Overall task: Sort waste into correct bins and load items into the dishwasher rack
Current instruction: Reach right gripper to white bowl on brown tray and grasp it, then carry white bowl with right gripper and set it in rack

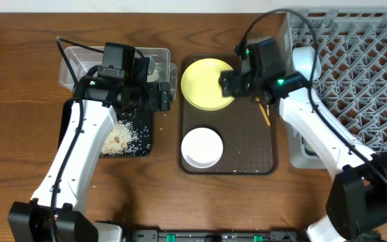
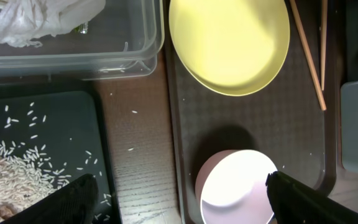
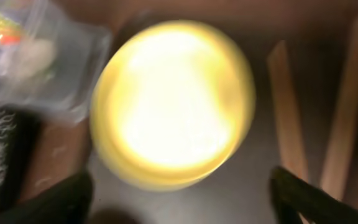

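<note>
The pale yellow plate lies at the back of the dark brown serving tray, with the white bowl in front of it and the chopsticks to its right. My right gripper hangs open over the plate's right edge; its view is blurred and shows the plate between the fingers. My left gripper is open and empty over the gap between the black tray and the serving tray, close to the white bowl. The light blue bowl is in the rack at the right, and the cup is out of view.
The clear tub at the back left holds a white crumpled scrap and the printed wrapper. The black tray holds loose rice. The grey dishwasher rack stands at the right.
</note>
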You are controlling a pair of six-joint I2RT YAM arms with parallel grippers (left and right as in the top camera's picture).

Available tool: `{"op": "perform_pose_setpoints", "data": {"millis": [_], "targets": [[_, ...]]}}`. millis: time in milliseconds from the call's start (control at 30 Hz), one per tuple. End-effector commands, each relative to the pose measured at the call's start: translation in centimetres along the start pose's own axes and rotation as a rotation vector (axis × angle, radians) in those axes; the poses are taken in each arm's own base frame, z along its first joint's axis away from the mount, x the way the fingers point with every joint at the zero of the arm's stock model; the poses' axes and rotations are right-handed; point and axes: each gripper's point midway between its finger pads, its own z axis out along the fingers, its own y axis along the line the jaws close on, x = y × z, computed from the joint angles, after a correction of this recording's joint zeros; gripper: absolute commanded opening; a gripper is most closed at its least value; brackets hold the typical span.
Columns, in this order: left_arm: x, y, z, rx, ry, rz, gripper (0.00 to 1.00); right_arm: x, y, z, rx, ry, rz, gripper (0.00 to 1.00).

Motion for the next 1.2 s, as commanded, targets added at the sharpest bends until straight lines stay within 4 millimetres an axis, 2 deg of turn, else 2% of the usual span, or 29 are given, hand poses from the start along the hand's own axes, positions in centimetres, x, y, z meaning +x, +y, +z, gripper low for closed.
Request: {"op": "perform_pose_setpoints", "data": {"millis": [0, 133, 300, 467, 533, 600, 633, 733, 800, 967, 1067, 1167], "targets": [[-0.3, 0.0, 0.0, -0.007, -0.004, 0.007, 0.89, 4.8, 3.8, 0.9, -0.126, 0.174, 0.148, 0.74], [-0.3, 0.0, 0.0, -0.007, -0.004, 0.007, 0.89, 9.4, 5.1, 1.9, -0.100, 0.281, 0.162, 0.63], [-0.3, 0.0, 0.0, -0.007, -0.004, 0.007, 0.89, 14.4, 4.1, 3.0, 0.024, 0.369, 0.248, 0.53], [-0.3, 0.0, 0.0, -0.007, -0.004, 0.007, 0.89, 15.1, 3.4, 3.0, 0.048, 0.393, 0.292, 0.41], [-0.3, 0.0, 0.0, -0.007, -0.004, 0.007, 0.89, 15.6, 3.2, 3.0, 0.064, 0.410, 0.306, 0.40], [-0.3, 0.0, 0.0, -0.007, -0.004, 0.007, 0.89, 15.9, 3.0, 3.1, 0.075, 0.424, 0.317, 0.34], [-0.3, 0.0, 0.0, -0.007, -0.004, 0.007, 0.89, 16.1, 2.9, 3.1, 0.079, 0.431, 0.321, 0.28], [-0.3, 0.0, 0.0, -0.007, -0.004, 0.007, 0.89, 16.4, 2.8, 2.9, 0.079, 0.452, 0.331, 0.08], [-0.3, 0.0, 0.0, -0.007, -0.004, 0.007, 0.89, 16.7, 2.7, 2.8, 0.082, 0.461, 0.332, 0.01], [-0.3, 0.0, 0.0, -0.007, -0.004, 0.007, 0.89, 16.1, 2.7, 2.8, 0.066, 0.449, 0.294, 0.01], [-0.3, 0.0, 0.0, -0.007, -0.004, 0.007, 0.89, 13.3, 2.6, 1.7, 0.034, 0.388, 0.258, 0.01], [-0.3, 0.0, 0.0, -0.007, -0.004, 0.007, 0.89, 9.1, 2.0, -1.2, 0.022, 0.282, 0.235, 0.01]]}}
